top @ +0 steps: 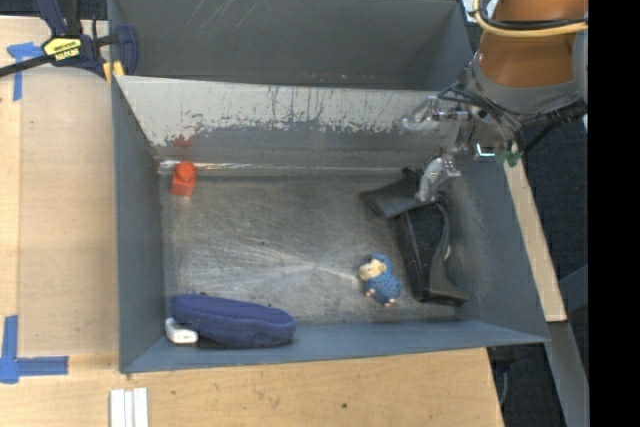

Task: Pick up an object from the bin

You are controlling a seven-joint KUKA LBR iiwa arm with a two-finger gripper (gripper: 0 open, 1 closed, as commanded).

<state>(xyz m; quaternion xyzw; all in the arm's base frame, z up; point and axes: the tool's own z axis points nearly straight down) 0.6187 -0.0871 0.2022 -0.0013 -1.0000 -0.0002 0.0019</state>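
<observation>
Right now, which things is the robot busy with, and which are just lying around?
Busy with: the gripper, at the right of the bin; the black folded thing right by it.
Just lying around: orange block, back left; long blue soft thing, front left; small white piece beside it; little blue-and-yellow toy, front middle.

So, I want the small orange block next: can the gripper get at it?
Probably yes: the orange block stands alone on bare bin floor, nothing on it, though near the back wall. The gripper hangs at the right of the bin, over a black thing.
</observation>
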